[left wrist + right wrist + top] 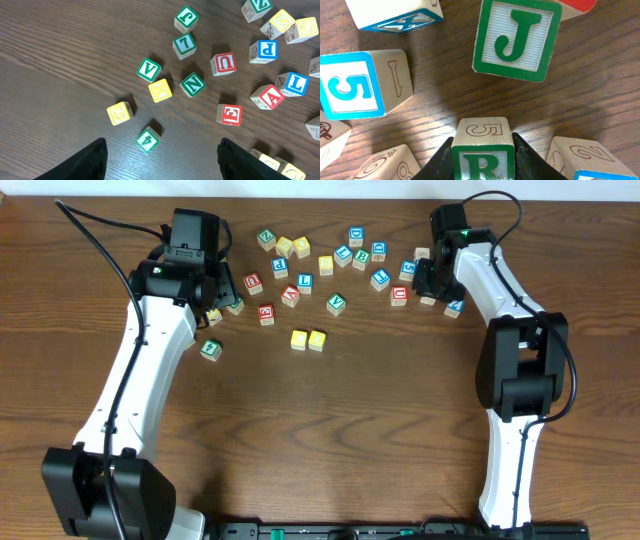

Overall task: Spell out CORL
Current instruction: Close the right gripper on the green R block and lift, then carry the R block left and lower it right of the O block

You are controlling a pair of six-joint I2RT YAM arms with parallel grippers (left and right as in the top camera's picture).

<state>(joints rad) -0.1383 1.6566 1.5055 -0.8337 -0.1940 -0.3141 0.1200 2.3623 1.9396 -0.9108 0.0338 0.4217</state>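
Yellow cubes point(299, 339) sit paired on your tabletop point(350, 430). Right claw point(482, 150) grips the R cube point(482, 164), left claw point(162, 160) hangs open; L cube point(304, 282) unplaced.

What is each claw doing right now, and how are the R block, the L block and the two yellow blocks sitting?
Left gripper: open, nothing between its fingers.
Right gripper: shut on the R block, one finger against each side.
R block: pinched between the fingers, with other blocks close by.
L block: loose on the table, untouched.
Yellow blocks: side by side, away from the pile.
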